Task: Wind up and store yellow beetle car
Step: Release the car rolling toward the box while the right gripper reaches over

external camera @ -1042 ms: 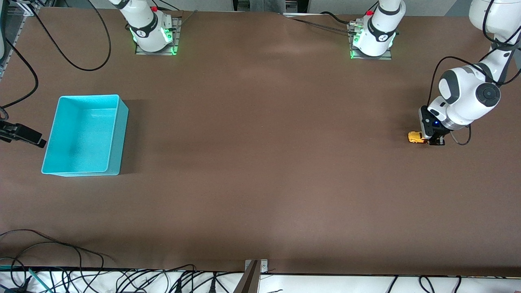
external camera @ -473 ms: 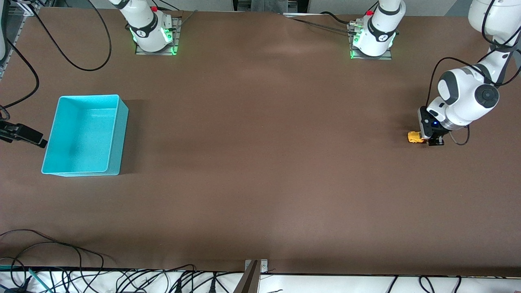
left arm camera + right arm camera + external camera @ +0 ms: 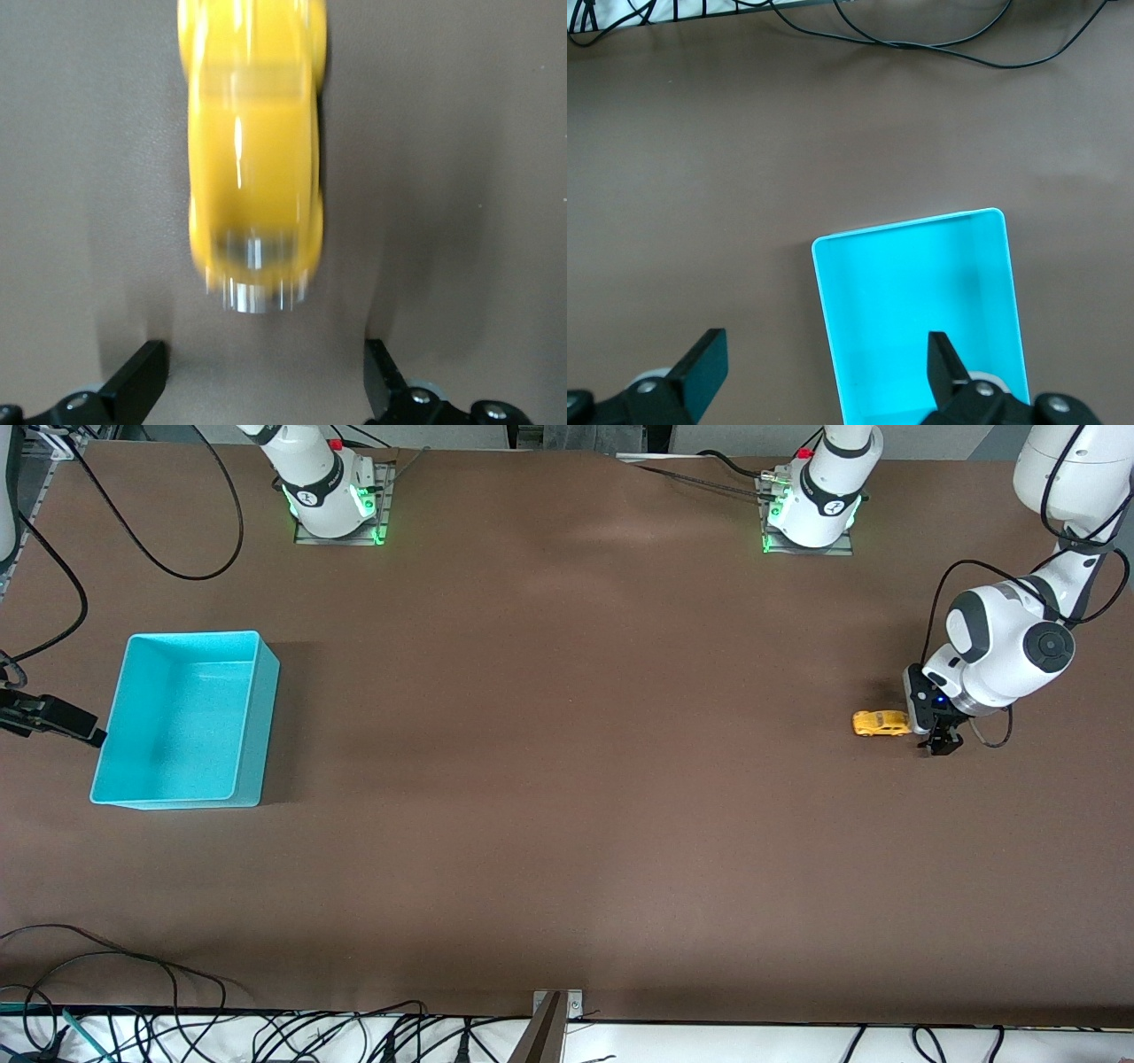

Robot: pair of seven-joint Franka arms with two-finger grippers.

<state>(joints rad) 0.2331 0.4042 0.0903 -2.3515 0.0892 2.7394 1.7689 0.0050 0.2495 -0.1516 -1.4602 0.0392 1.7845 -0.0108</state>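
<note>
The yellow beetle car stands free on the brown table near the left arm's end. In the left wrist view the car is blurred and lies just ahead of the fingertips, touching neither. My left gripper is open and empty, low over the table beside the car; it also shows in its own wrist view. My right gripper is open and empty, high over one long edge of the turquoise bin. In the front view it shows as a dark piece at the picture's edge.
The turquoise bin is empty and stands at the right arm's end of the table. Cables lie along the table edge nearest the front camera. The arm bases stand at the table edge farthest from it.
The left gripper has opened and let go of the car. The car has rolled out of it toward the right arm's end. The right arm has barely moved.
</note>
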